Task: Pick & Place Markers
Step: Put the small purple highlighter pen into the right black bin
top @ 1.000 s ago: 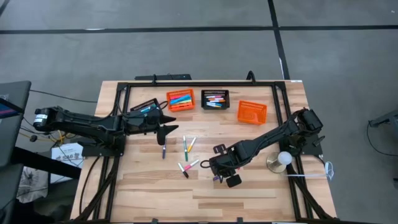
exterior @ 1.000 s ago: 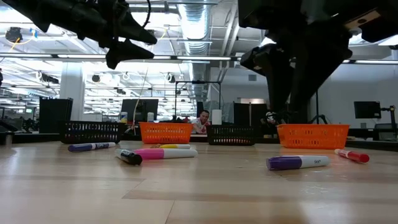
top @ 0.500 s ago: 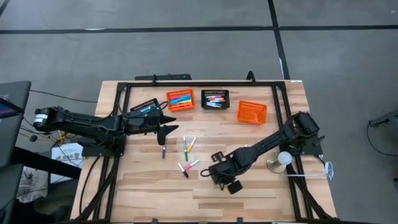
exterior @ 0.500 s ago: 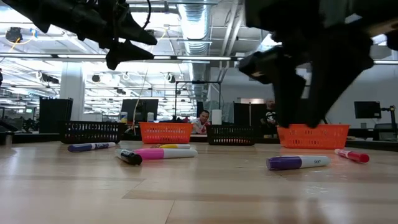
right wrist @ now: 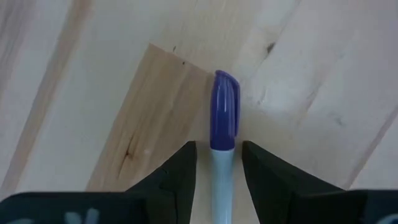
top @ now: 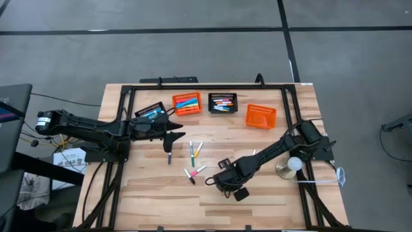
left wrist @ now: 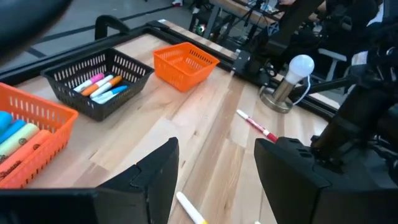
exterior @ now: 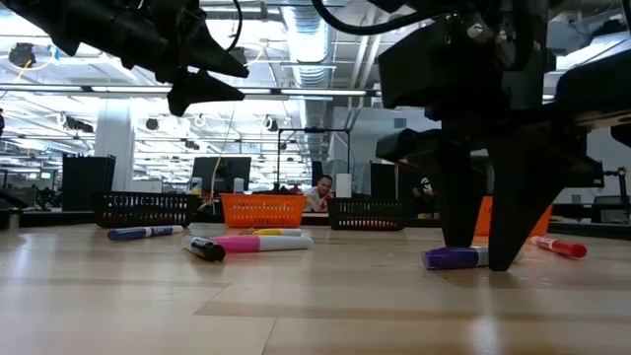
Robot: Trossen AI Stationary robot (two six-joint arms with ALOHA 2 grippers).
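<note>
A purple-capped marker (right wrist: pixel 224 106) with a white barrel lies flat on the wooden table (top: pixel 257 200), right of centre. My right gripper (exterior: pixel 480 258) points down over it, open. One finger stands on each side of the barrel, close to the tabletop, and a thin gap shows on both sides. Several other markers lie loose mid-table: a purple one (top: pixel 169 156), a green one (top: pixel 191 152), a pink one (top: pixel 197 171) and a red one (exterior: pixel 558 247). My left gripper (top: pixel 177 135) hovers open above the table's left part, holding nothing.
Along the far edge stand an orange basket (top: pixel 187 103) and a black basket (top: pixel 223 102), both holding markers, and another orange basket (top: pixel 261 116). A further black basket (top: pixel 149 111) sits by the left arm. A bulb on a round base (top: pixel 293 165) stands at the right.
My right gripper has come down toward the table and a little toward its left and near edges. It now straddles the purple-capped marker, which has not moved. My left arm has kept still.
</note>
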